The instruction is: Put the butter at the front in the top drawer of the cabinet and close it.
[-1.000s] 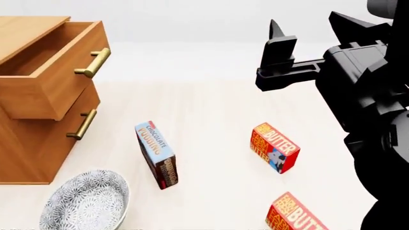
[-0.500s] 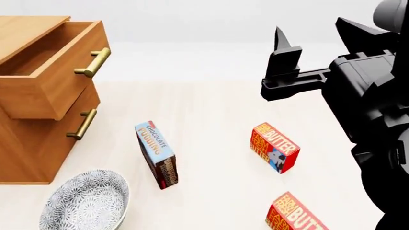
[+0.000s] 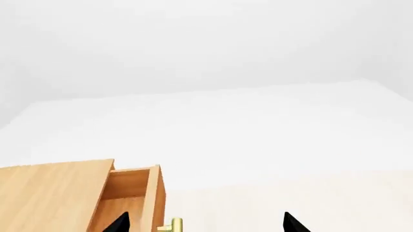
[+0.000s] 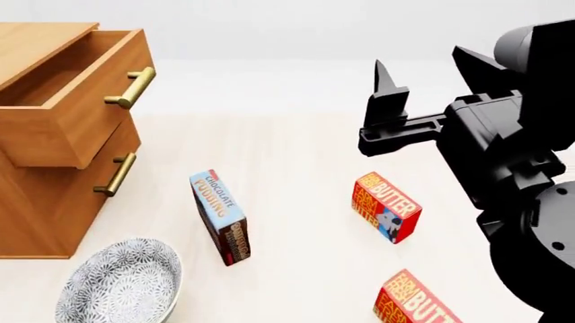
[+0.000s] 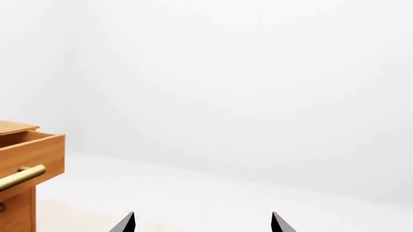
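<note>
Two red-orange butter cartons lie on the pale floor in the head view. The front butter [image 4: 413, 303] is cut by the lower edge; the other carton [image 4: 386, 207] lies beyond it. At the left, the wooden cabinet [image 4: 45, 208] has its top drawer [image 4: 77, 101] pulled out and open. My right gripper [image 4: 429, 79] hangs open and empty, high above the farther carton, its tips spread in the right wrist view [image 5: 202, 223]. My left gripper [image 3: 206, 224] is open and empty, well away from the drawer's handle [image 3: 173, 224]; the head view does not show it.
A blue chocolate pudding box [image 4: 221, 217] stands on edge between the cabinet and the butters. A patterned bowl [image 4: 121, 284] sits near the cabinet's front corner. The lower drawer's brass handle [image 4: 117, 173] is shut flush. The right arm's black body [image 4: 521, 175] fills the right side.
My right gripper has dropped lower and shifted slightly left, with the arm's body swinging further into view. Cartons, bowl and drawer have not moved.
</note>
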